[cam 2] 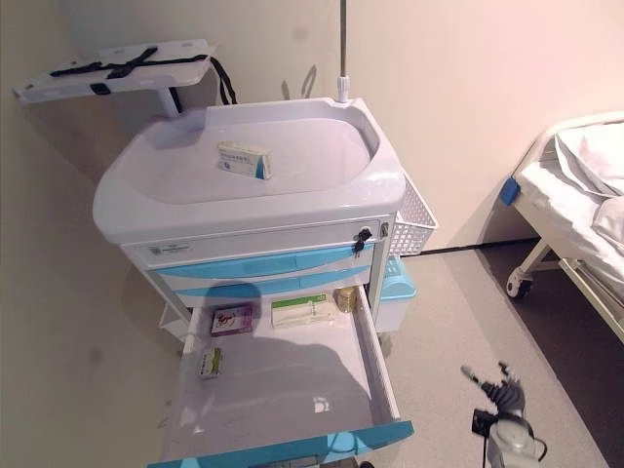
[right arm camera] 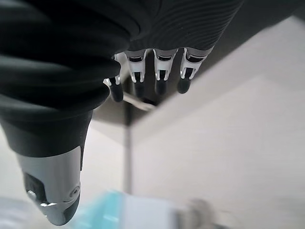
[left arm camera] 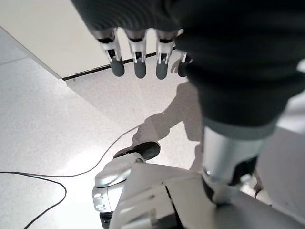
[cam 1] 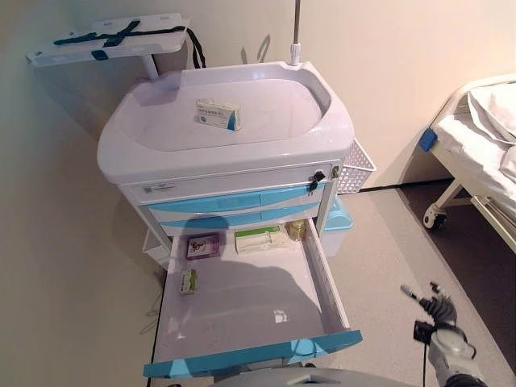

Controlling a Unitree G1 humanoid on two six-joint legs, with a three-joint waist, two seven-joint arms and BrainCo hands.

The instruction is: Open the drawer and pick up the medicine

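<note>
The right hand (cam 1: 439, 308) is seen low beside the cart, fingers relaxed and empty. The left hand (left arm camera: 138, 59) is held over the floor, fingers straight, empty. The bottom drawer (cam 1: 242, 359) is pulled out; boxes (cam 1: 260, 239) lie at its back. Another box (cam 1: 218, 114) rests on the cart top (cam 1: 339, 129).

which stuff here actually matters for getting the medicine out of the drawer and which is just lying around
For the job:
- open drawer of the cart
- in it: pink box, green and white box, small green box, small jar
- right hand, open, low beside the drawer
- left hand, open, over the floor

Lying about:
- box on the cart top
- white wire basket
- bed
- side tray with straps
</note>
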